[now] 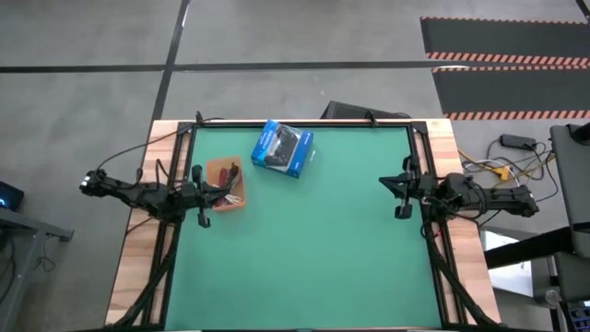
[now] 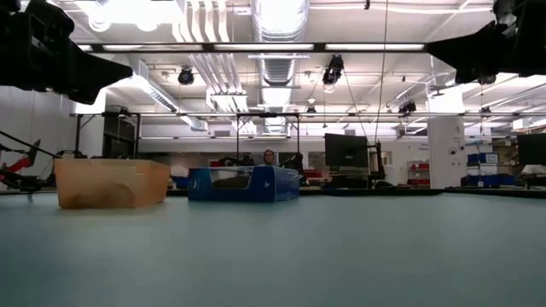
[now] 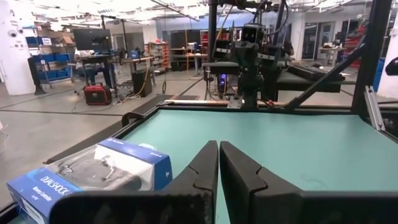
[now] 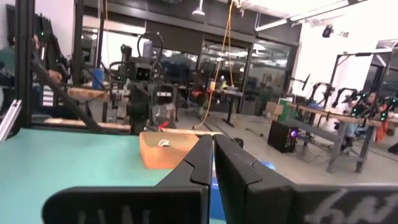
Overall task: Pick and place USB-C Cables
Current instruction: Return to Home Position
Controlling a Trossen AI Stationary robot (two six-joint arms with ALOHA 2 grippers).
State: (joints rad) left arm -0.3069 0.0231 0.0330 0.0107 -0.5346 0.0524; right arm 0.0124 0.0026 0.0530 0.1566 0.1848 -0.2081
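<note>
Left gripper: my left gripper [image 1: 214, 195] is held up off the table at its left edge, over the near side of the bin. In its own wrist view the left gripper [image 3: 218, 144] has its two dark fingers pressed together with nothing between them.
Right gripper: my right gripper [image 1: 385, 182] hangs at the right edge, well apart from bin and box. The right gripper [image 4: 212, 140] is likewise pressed together and empty.
USB-C cables: the USB-C cables [image 1: 228, 175] lie inside the bin. From above I make out dark and reddish strands. I cannot separate or count them.
Bin: a small orange translucent plastic bin [image 1: 226, 184] stands on the left part of the table, towards the far side. From table height the bin [image 2: 111, 183] sits flat and upright.
Box: a blue cardboard box with a black picture [image 1: 284, 148] lies just right of the bin and slightly farther back, turned at an angle, not touching it.
Table: the green-topped table [image 1: 323, 249] has wooden side strips.
Room: a person [image 2: 270, 158] shows far behind the box.
</note>
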